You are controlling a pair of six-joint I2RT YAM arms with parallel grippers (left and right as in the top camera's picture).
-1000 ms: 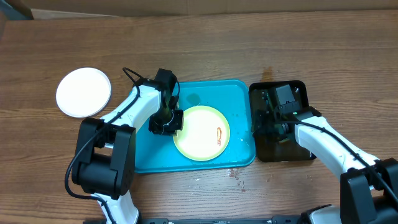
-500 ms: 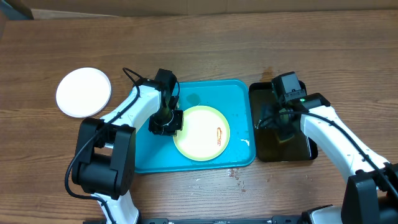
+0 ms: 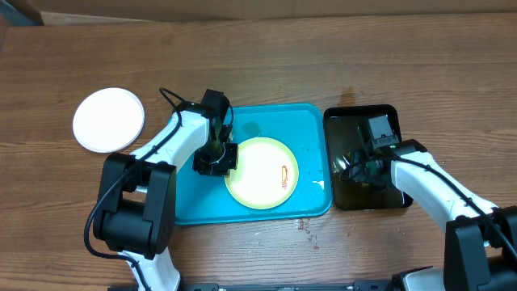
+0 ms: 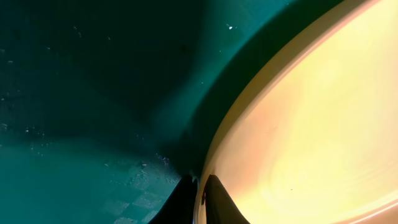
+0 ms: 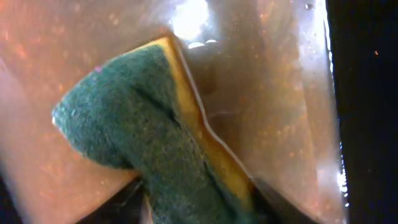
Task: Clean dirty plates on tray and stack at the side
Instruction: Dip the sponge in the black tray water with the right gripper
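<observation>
Overhead count: two plates, two trays, one sponge.

The yellow-green plate (image 3: 261, 172) lies flat on the turquoise tray (image 3: 250, 121), a bit right of frame centre. It carries one small reddish-brown smear (image 3: 287, 172) on its right half. It is the only plate on that tray.

The white plate (image 3: 108, 120) sits on the wooden table (image 3: 242, 56) at upper left, well apart from the tray. It reads as a single disc from above; whether more plates are stacked under it cannot be told.

The black tray (image 3: 392, 113) is just beside the turquoise tray's right edge and is the smaller of the two.

The left gripper (image 3: 216, 159) is at the yellow-green plate's left rim. In the left wrist view the fingertips (image 4: 217, 200) are pinched onto the rim, one on each side with almost no gap. The plate fills the right of that view and the tray floor the left.

The right gripper (image 3: 359, 166) is down inside the black tray, left of its middle. The right wrist view shows one sponge (image 5: 143, 143), green scouring face toward the camera and a yellow layer along its right edge. It lies on a wet, glinting brownish surface. The jaws stand partly apart, one on either side of the sponge's lower end. Whether they are actually clamping it cannot be told.
</observation>
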